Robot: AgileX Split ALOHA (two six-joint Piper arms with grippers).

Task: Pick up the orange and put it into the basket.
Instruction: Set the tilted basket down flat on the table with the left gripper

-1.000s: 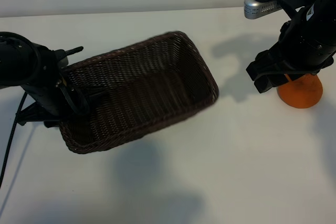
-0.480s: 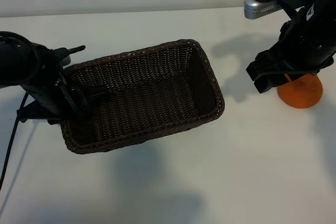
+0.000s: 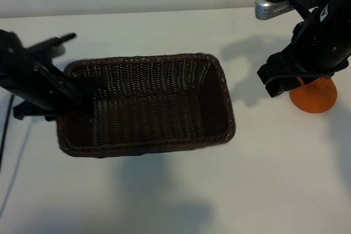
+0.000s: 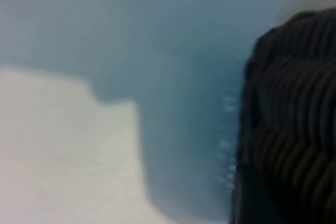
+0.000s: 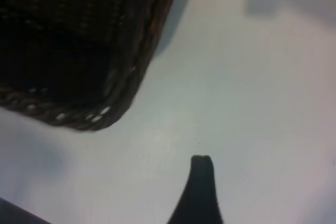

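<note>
Gripping the basket (image 3: 148,105) rim at its far-from-orange end, left gripper (image 3: 82,94) fingers are clamped; right gripper (image 3: 279,83) fingers stand apart beside the orange (image 3: 313,96); no writing is readable.

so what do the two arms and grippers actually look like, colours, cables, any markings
Both arms are matte black with blocky black grippers. The left gripper has a thin black cable trailing down beside it. The right gripper carries a silver, ribbed camera module on a black bracket above it, with small white lettering on the arm and looping black cables.

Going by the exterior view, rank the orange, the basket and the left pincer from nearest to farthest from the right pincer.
1. The orange, just beside the right pincer, at the right.
2. The basket, mid-table.
3. The left pincer, at the basket's far left end.
</note>
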